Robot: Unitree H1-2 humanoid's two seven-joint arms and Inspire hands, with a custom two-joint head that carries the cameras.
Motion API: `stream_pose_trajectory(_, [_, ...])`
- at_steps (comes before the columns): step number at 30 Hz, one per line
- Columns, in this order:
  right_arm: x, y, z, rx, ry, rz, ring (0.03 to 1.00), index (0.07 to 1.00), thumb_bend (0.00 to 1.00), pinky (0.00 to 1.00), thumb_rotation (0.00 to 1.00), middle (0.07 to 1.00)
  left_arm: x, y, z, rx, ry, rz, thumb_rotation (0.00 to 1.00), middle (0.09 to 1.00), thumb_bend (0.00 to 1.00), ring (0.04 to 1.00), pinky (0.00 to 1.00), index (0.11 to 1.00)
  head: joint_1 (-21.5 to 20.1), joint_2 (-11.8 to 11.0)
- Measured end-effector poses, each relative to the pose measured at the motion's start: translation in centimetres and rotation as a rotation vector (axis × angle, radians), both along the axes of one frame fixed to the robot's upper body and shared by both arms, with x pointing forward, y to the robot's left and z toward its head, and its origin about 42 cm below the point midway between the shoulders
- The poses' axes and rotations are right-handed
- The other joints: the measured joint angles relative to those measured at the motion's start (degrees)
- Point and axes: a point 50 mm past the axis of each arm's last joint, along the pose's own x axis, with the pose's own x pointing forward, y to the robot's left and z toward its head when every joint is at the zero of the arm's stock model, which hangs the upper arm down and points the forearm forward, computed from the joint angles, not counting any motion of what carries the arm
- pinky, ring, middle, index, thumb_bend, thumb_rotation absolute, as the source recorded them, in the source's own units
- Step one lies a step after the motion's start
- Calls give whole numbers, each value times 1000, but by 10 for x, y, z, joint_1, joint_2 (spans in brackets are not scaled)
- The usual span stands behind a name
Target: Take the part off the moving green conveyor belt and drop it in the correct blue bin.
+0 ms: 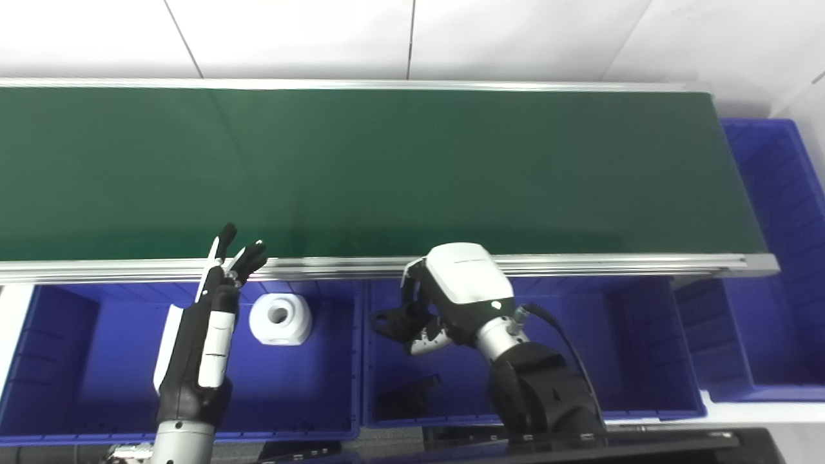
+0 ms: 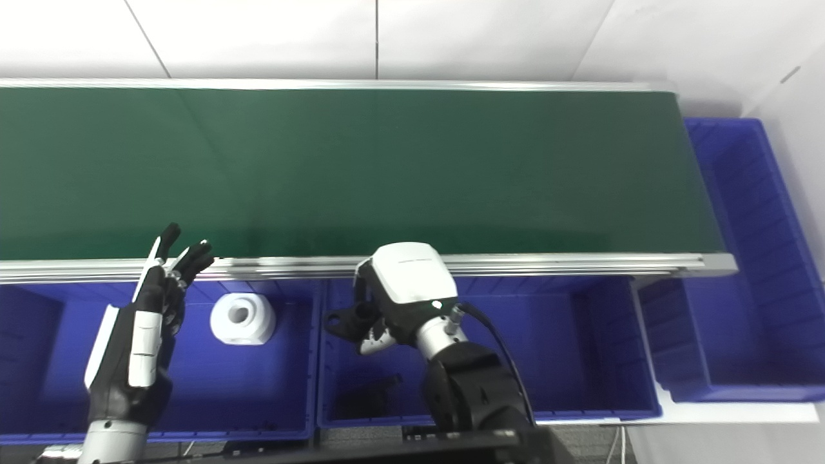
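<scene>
Part, black, hangs in the right hand, lower centre of frame, above the middle blue bin just below the belt's near rail. Fingers are curled round it; only a dark bracket-like bit w/ a hole sticks out to the left, rest hidden under the white hand shell.

Conveyor belt fills the upper half of the frame, green and bare — no other part on it in view.

Left blue bin, lower left, has a white ring-shaped part on its floor. Middle bin holds a dark shape near its front wall, prob. another black part, too dim to be sure. A third bin sits at far right past the belt end.

Left hand, lower left, empty, fingers spread and pointing up toward the rail, over the left bin.

Risks, my read:
- Part hangs close to the divider btwn left and middle bins; letting go there could bounce it off the wall or tip it into the left bin w/ the white piece = wrong sort.
- Grip looks partial, so it might slip or swing early.
- Part could snag on a finger at release.
</scene>
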Motion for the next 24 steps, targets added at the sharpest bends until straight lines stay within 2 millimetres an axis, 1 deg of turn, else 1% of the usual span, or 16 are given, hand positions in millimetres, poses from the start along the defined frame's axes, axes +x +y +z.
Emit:
stream_pose_trajectory(1, [0,0,-1,-13,10,1,332,492,529,235,7,483,0,0,0,0,0,0,1000,889,645,887,1000,1000,0,0])
stream_pose_trajectory(3, [0,0,-4,-36,18,-1,341,493,529,241,8,485,0,0,0,0,-1,0,1000,886,647,886,1000,1000,3,-2])
stream_pose_trajectory(4, [0,-1,-5,-41,21,-5,363,578,677,256,122,520,0,0,0,0,-1,0,1000,883,646,884,1000,1000,3,-2])
stream_pose_trajectory(5, [0,-1,-5,-45,23,-9,374,622,753,263,181,539,1,0,0,0,-2,0,1000,882,646,884,1000,1000,4,-2])
stream_pose_trajectory(6, [0,-1,-6,-50,23,-13,409,655,823,288,249,574,1,-1,0,1,-2,0,1000,882,634,885,1000,1000,4,-2])
stream_pose_trajectory(8, [0,-2,-6,-61,29,-17,448,672,873,316,295,603,1,-1,0,-1,-2,1,1000,883,629,886,1000,1000,4,-2])
stream_pose_trajectory(9, [0,-2,-6,-67,30,-18,495,676,911,354,318,633,1,-1,0,-2,-2,0,1000,889,629,890,1000,1000,6,-5])
stream_pose_trajectory(10, [0,-2,-7,-70,34,-18,515,679,935,375,340,642,1,-1,0,-3,-2,-1,1000,890,633,891,1000,1000,8,-7])
stream_pose_trajectory(12, [-1,-2,-8,-75,41,-17,516,680,950,382,354,637,1,-2,0,-4,-2,-3,1000,887,633,890,1000,1000,11,-9])
stream_pose_trajectory(14, [-1,-2,-8,-81,40,-17,533,684,981,410,381,634,0,-2,0,-3,-1,-4,1000,882,636,887,1000,1000,12,-11])
stream_pose_trajectory(16, [-1,-2,-8,-82,40,-17,561,686,997,440,390,658,0,-3,0,2,-1,-6,1000,882,635,889,1000,1000,13,-11])
stream_pose_trajectory(18, [-1,-2,-9,-81,43,-18,608,692,1000,492,403,691,0,-4,0,1,0,-8,1000,887,629,890,1000,1000,17,-16])
stream_pose_trajectory(21, [-4,-3,-10,-72,49,-19,598,694,1000,490,421,687,-2,-5,-1,-1,7,-10,1000,885,633,890,1000,1000,19,-18])
stream_pose_trajectory(23, [-5,-3,-11,-56,44,-22,575,686,965,468,457,665,-2,-6,-2,5,8,-13,1000,873,641,877,1000,1000,25,-22])
stream_pose_trajectory(24, [-7,-4,-11,-43,38,-25,548,682,931,445,475,638,-3,-6,-2,7,4,-14,1000,870,643,872,1000,1000,32,-25])
